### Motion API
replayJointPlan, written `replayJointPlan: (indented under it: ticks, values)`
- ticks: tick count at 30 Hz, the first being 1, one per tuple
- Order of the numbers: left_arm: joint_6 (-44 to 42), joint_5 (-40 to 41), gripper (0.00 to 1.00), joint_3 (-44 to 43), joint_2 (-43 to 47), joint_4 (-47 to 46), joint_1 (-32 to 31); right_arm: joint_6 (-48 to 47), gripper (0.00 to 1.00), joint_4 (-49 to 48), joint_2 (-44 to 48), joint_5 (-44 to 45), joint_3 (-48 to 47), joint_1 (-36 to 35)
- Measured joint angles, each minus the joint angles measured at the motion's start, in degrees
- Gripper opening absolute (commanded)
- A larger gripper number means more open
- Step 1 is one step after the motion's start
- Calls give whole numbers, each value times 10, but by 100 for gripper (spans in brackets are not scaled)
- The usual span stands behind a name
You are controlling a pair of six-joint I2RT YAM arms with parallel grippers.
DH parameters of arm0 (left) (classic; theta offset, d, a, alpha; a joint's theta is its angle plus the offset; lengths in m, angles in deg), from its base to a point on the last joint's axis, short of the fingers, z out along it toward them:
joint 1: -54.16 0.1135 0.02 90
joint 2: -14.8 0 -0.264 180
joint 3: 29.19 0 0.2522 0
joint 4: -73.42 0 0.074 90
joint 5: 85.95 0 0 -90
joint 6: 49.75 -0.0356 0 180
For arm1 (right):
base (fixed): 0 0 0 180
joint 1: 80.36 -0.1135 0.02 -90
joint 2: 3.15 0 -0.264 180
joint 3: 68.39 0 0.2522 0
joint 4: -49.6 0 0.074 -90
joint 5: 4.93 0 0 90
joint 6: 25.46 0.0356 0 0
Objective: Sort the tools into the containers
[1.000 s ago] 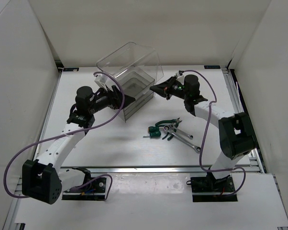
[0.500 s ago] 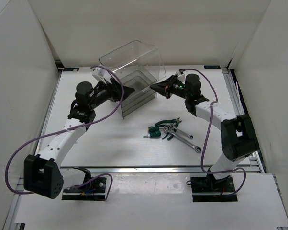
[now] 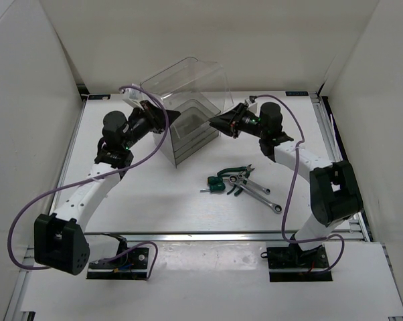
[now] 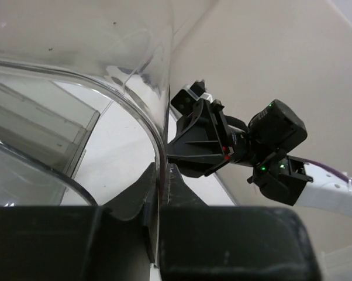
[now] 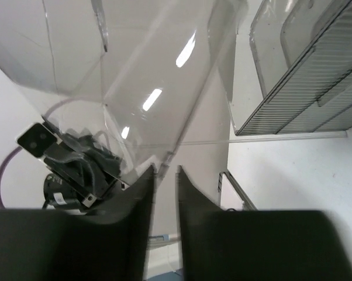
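The clear organiser (image 3: 188, 83) stands tilted at the back, its smoky drawers (image 3: 190, 130) stacked low inside. My left gripper (image 3: 169, 119) is shut on the edge of its clear wall (image 4: 106, 41), which runs between the closed jaws (image 4: 159, 178). At the organiser's right side my right gripper (image 3: 213, 121) is open, and the wall's edge (image 5: 187, 117) ends just past its parted fingertips (image 5: 165, 171). On the table lie the green-handled pliers (image 3: 237, 171), a silver wrench (image 3: 260, 194) and a stubby green screwdriver (image 3: 215, 184).
Ribbed drawer fronts (image 5: 307, 76) show at the upper right of the right wrist view. White walls enclose the table on three sides. The tools lie in a loose pile right of centre, in front of the organiser. A purple cable (image 3: 27, 214) loops off the left arm.
My left gripper has closed on the organiser's wall and moved up and back. My right gripper's jaws have parted, releasing that wall. The organiser has shifted slightly.
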Motion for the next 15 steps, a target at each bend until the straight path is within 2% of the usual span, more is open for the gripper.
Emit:
replayJointPlan:
  ticks: [2,9,12,15]
  values:
    - [11,-2,10,-10,-5,-4,-1,-1,38,0,3,-6,-2,3]
    - [74,7,10,-46,-24,-12,-2,-38,46,54,54,-16,5,48]
    - [121,21,10,-62,-30,-18,-1,-102,46,134,92,-8,15,83]
    - [166,38,10,-68,-32,-25,0,-207,46,263,124,25,10,102]
